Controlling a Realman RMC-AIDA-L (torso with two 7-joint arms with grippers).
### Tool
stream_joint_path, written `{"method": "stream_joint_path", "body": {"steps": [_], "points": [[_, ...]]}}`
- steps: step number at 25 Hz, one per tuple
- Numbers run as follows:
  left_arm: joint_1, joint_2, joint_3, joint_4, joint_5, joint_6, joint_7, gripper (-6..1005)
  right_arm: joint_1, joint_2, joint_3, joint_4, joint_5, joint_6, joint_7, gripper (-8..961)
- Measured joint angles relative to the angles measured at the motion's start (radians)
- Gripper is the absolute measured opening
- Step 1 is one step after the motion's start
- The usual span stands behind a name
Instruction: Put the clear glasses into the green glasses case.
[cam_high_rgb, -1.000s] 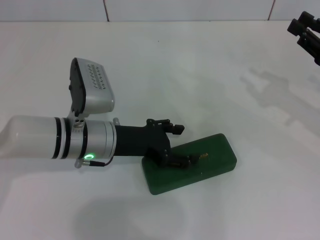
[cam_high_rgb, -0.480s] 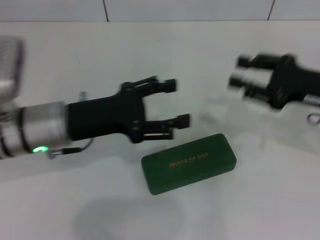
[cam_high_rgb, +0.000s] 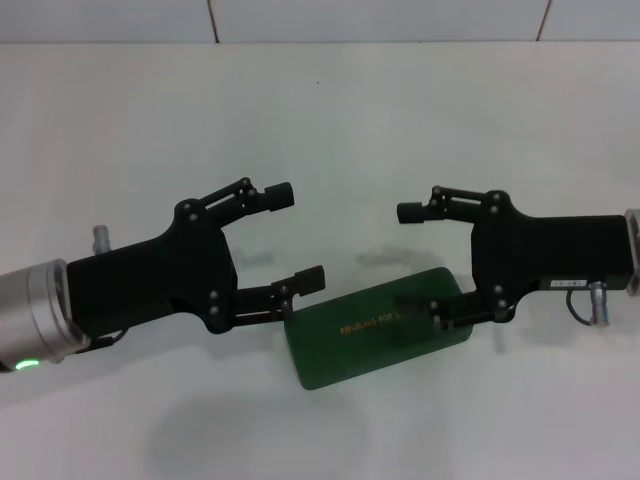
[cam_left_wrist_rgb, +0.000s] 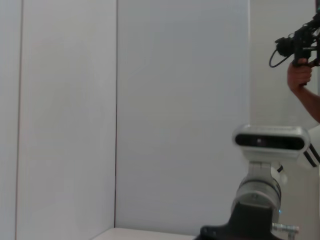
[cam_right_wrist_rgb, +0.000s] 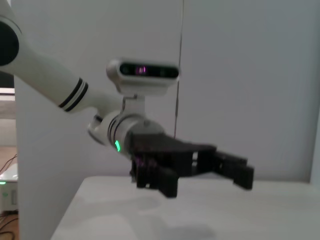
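Note:
The green glasses case (cam_high_rgb: 372, 335) lies shut on the white table, orange lettering across its lid. My left gripper (cam_high_rgb: 296, 235) hovers open just left of the case, its lower fingertip near the case's upper left corner. Facing it from the right, my right gripper (cam_high_rgb: 408, 258) is open too, and its lower finger overlaps the case's right end in the head view. Both grippers hold nothing. The right wrist view shows the left gripper (cam_right_wrist_rgb: 207, 176) above the table, fingers spread. The clear glasses are out of view.
White table (cam_high_rgb: 320, 120) all around, with a tiled wall behind it. In the left wrist view the right arm's wrist camera (cam_left_wrist_rgb: 270, 141) stands close, and a person's hand (cam_left_wrist_rgb: 299, 75) holds a camera rig far off.
The left gripper lifted off the case lid, rolled and drew back to the left. The right arm swung in from the far right and now faces it over the case.

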Motion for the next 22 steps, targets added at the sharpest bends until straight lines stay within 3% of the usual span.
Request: {"method": "stream_joint_path", "body": {"steps": [7,22], "points": [[0.003,-0.001,-0.003,-0.002,0.009,0.001,0.015,882,-0.008,0.001,-0.003,0.003,0.025,-0.004,-0.039,888],[0.004,-0.007,-0.005,-0.016,0.008,-0.001,0.032,882,-0.006,0.004,-0.009,0.049,0.076,-0.01,-0.111,888]]}}
